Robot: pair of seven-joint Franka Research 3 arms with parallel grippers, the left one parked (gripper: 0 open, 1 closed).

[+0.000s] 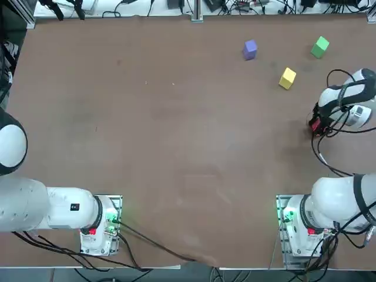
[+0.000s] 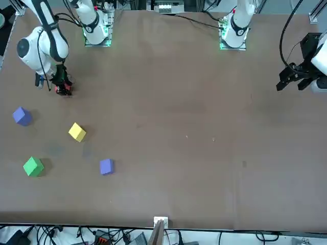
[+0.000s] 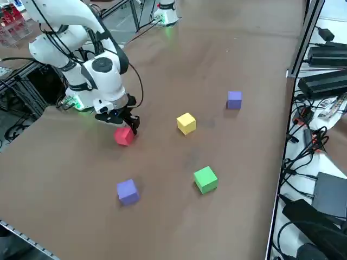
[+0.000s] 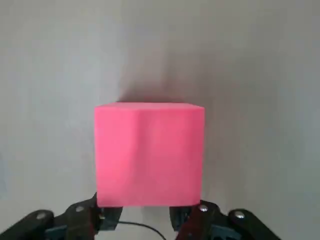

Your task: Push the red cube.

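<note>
Fingers (image 4: 142, 220) of right gripper (image 3: 126, 122) close together, touching red cube (image 3: 123, 135); no readable writing.

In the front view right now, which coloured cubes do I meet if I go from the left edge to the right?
Purple-blue cube near the left edge → green cube → small matte red cube at the right gripper → yellow cube → second purple-blue cube.

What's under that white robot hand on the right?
The red cube sits on the table at the right end effector, whose black fingers stand beside it. From overhead the arm covers most of the cube; only a red sliver shows.
</note>
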